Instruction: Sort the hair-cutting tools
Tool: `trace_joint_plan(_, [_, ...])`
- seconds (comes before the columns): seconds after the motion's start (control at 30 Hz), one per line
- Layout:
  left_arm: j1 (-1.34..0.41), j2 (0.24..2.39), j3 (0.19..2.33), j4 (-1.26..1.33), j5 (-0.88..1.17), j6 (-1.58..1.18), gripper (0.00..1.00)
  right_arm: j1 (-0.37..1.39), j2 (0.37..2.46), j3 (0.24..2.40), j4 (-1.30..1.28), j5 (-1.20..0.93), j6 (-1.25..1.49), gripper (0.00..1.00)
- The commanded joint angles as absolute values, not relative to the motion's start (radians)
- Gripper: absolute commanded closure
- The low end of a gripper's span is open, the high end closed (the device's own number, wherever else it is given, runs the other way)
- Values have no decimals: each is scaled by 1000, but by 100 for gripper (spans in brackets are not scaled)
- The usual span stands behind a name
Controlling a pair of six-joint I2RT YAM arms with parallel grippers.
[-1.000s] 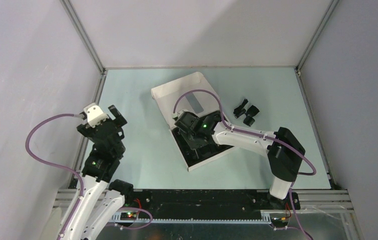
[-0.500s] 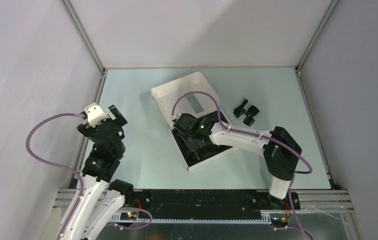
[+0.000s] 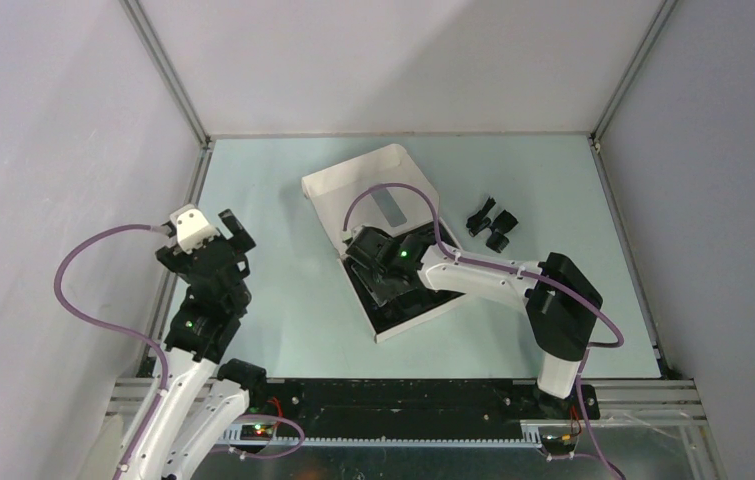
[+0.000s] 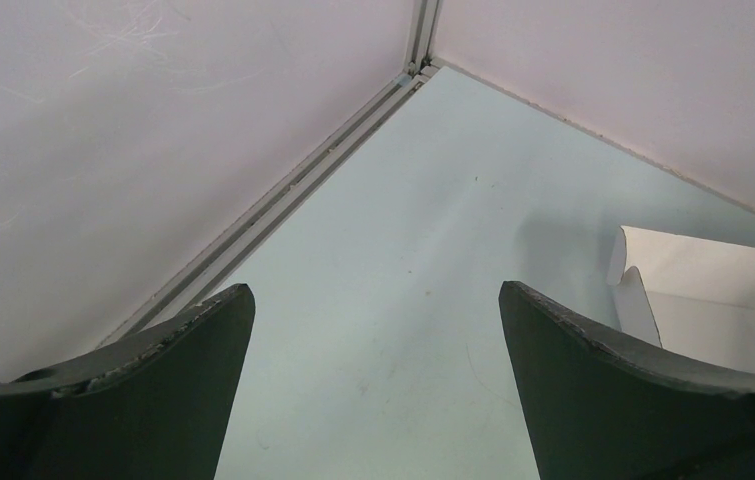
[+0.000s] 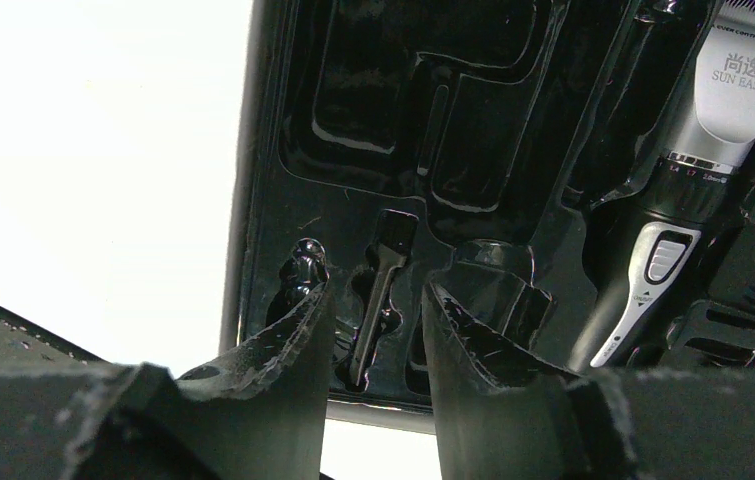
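Several small black clipper attachments [image 3: 491, 225] lie together on the table, right of the white box [image 3: 353, 190]. The silver-and-black clipper [image 5: 698, 160] lies in its slot in the black tray [image 5: 293, 215]. My right gripper [image 5: 375, 292] is low over the tray, also seen in the top view [image 3: 373, 262]. Its jaws stand narrowly apart on either side of a slim black brush [image 5: 381, 285] that lies in its slot; I cannot tell if they touch it. My left gripper [image 4: 375, 295] is wide open and empty above the bare table at the left [image 3: 215, 232].
The white box lid lies open toward the back, with the black tray [image 3: 408, 308] in its near half. Enclosure walls and a metal rail [image 4: 283, 190] border the table at left and back.
My right gripper has barely moved. The left arm has barely moved.
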State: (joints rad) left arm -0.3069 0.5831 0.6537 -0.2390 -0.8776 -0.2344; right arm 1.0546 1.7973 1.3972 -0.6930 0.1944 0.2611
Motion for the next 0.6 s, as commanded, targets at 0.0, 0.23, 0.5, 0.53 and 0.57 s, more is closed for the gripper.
trace_joint_plan(0.0, [-300,593,664,-201,-873,-219,0,1056,1791,1427,-698,201,267,57])
trace_joint_plan(0.23, [-300,600,664,-204,-866,-220,0,1028,1744,1394,-669,184,274,64])
trace_joint_plan(0.5, [-299,608,666,-204,-862,-221,0,999,1741,1349,-624,155,278,76])
trace_joint_plan(0.53, [-299,609,665,-205,-862,-221,1,999,1745,1349,-620,153,277,76])
trace_joint_plan(0.57, [-299,610,665,-205,-862,-221,1,996,1746,1349,-619,152,276,76])
